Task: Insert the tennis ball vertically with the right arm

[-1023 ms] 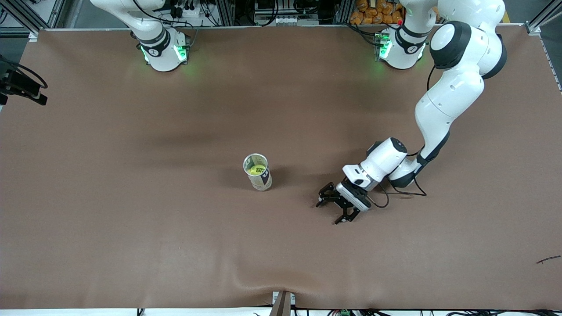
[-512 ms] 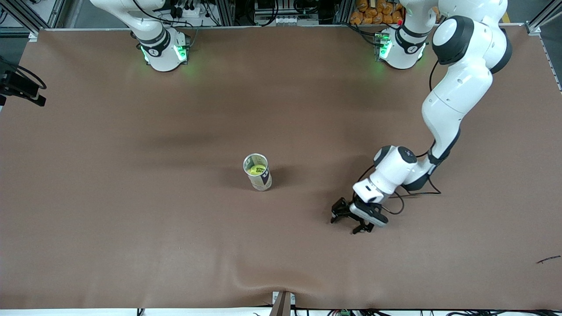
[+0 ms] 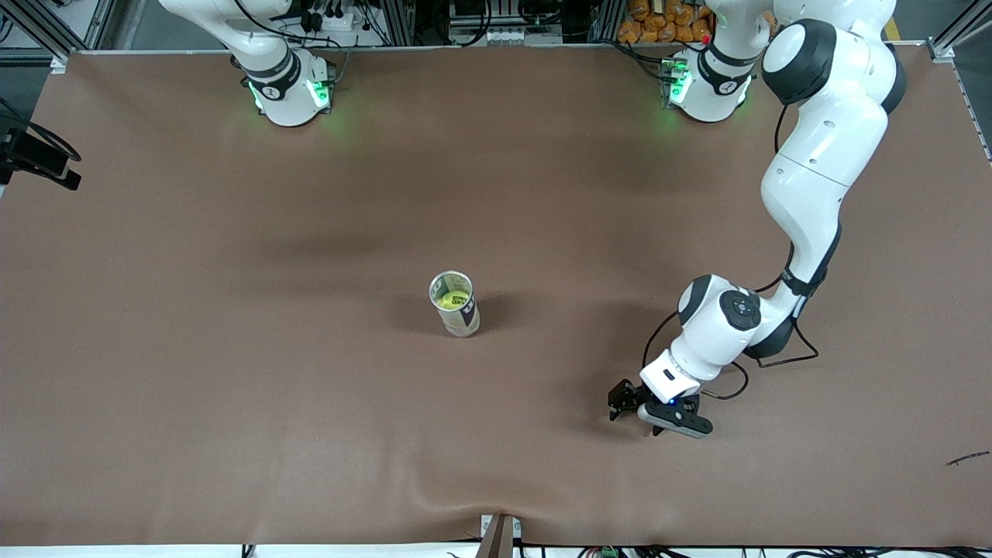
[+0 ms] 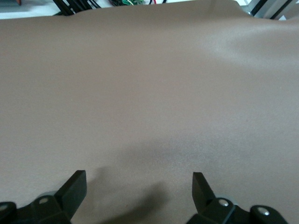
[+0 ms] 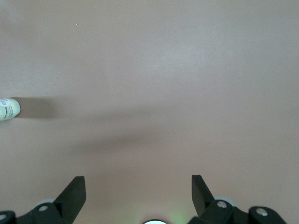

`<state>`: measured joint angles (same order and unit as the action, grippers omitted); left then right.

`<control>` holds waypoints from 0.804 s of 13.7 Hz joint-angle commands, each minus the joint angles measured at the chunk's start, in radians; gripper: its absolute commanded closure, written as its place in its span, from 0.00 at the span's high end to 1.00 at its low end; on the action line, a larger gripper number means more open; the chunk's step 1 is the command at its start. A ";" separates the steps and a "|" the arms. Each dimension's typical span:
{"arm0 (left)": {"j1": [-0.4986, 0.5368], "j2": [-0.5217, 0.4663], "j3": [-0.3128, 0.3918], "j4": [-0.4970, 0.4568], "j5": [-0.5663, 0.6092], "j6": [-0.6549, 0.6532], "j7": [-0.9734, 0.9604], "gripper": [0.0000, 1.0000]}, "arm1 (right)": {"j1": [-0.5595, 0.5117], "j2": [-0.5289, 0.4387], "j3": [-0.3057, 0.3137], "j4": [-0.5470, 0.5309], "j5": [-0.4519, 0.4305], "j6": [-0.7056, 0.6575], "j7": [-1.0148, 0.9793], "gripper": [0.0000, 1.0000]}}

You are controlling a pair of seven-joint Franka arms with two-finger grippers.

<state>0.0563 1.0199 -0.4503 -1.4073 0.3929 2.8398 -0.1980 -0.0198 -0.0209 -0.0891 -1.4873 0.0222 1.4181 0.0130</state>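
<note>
A tennis ball (image 3: pixel 450 299), yellow, sits inside an upright white can (image 3: pixel 457 310) with an open top, near the middle of the brown table. The can (image 5: pixel 8 109) also shows at the edge of the right wrist view. My left gripper (image 3: pixel 637 416) hangs low over the cloth, off toward the left arm's end from the can, open and empty (image 4: pixel 138 182). My right gripper (image 5: pixel 138 186) is open and empty too, held high over bare cloth away from the can. The right arm's hand shows at the far left edge of the front view.
The brown cloth (image 3: pixel 232 349) covers the whole table, with a ripple at its front edge (image 3: pixel 465 496). The two arm bases (image 3: pixel 288 93) (image 3: pixel 705 89) glow green along the back. A small dark scrap (image 3: pixel 969 459) lies near the front corner at the left arm's end.
The left arm has swung its open gripper away from the can, toward the front camera and the left arm's end. The can and ball have not moved.
</note>
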 commanded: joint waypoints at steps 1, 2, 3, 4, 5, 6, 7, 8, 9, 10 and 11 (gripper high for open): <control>-0.010 -0.119 0.016 -0.013 -0.043 -0.187 -0.023 1.00 | -0.003 0.007 0.005 0.021 -0.004 -0.015 0.016 1.00; -0.004 -0.153 0.013 -0.016 -0.051 -0.254 -0.023 1.00 | -0.005 0.007 0.005 0.022 -0.004 -0.015 0.016 1.00; 0.000 -0.200 0.001 -0.019 -0.063 -0.346 -0.038 1.00 | -0.005 0.007 0.005 0.022 -0.004 -0.015 0.016 1.00; 0.000 -0.242 -0.001 -0.019 -0.068 -0.440 -0.066 1.00 | -0.006 0.007 0.003 0.022 -0.002 -0.015 0.016 1.00; 0.000 -0.285 -0.001 -0.019 -0.068 -0.521 -0.080 1.00 | -0.005 0.007 0.003 0.021 -0.002 -0.015 0.016 1.00; 0.002 -0.326 -0.001 -0.019 -0.068 -0.593 -0.081 1.00 | -0.005 0.007 0.003 0.021 -0.002 -0.022 0.018 1.00; 0.007 -0.366 0.001 -0.019 -0.068 -0.665 -0.080 1.00 | -0.005 0.007 0.005 0.022 -0.002 -0.024 0.018 1.00; 0.010 -0.406 0.004 -0.019 -0.068 -0.733 -0.063 1.00 | -0.005 0.007 0.005 0.022 -0.002 -0.024 0.016 1.00; 0.029 -0.452 -0.001 -0.018 -0.069 -0.787 -0.054 1.00 | -0.005 0.007 0.005 0.022 -0.001 -0.022 0.016 1.00; 0.051 -0.492 -0.005 -0.019 -0.069 -0.847 -0.052 1.00 | -0.003 0.007 0.005 0.022 -0.001 -0.022 0.016 1.00; 0.054 -0.544 -0.008 -0.018 -0.072 -0.915 -0.052 1.00 | -0.003 0.007 0.005 0.022 -0.001 -0.024 0.016 1.00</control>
<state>0.0813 0.5860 -0.4557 -1.3865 0.3464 2.0237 -0.2624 -0.0198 -0.0206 -0.0889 -1.4856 0.0223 1.4111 0.0143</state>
